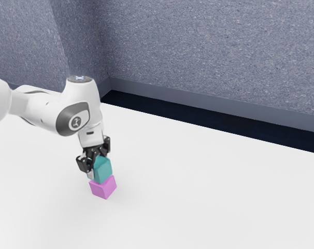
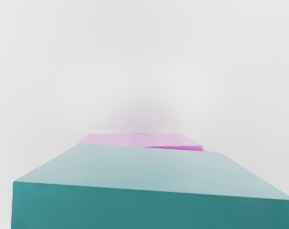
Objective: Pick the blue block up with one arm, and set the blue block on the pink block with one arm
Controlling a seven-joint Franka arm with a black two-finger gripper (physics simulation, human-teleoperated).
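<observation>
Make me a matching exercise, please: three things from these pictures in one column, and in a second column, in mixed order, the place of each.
Things:
1. blue block
2. pink block
3. gripper

Places:
a. directly on the white table
b. above both blocks, its fingers holding the upper one
c. on top of the pink block

Pairs: 1-c, 2-a, 3-b

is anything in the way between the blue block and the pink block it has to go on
Nothing visible does. The gripper holds the blue block directly above the pink block. The two look stacked or nearly touching, with nothing between them.
</observation>
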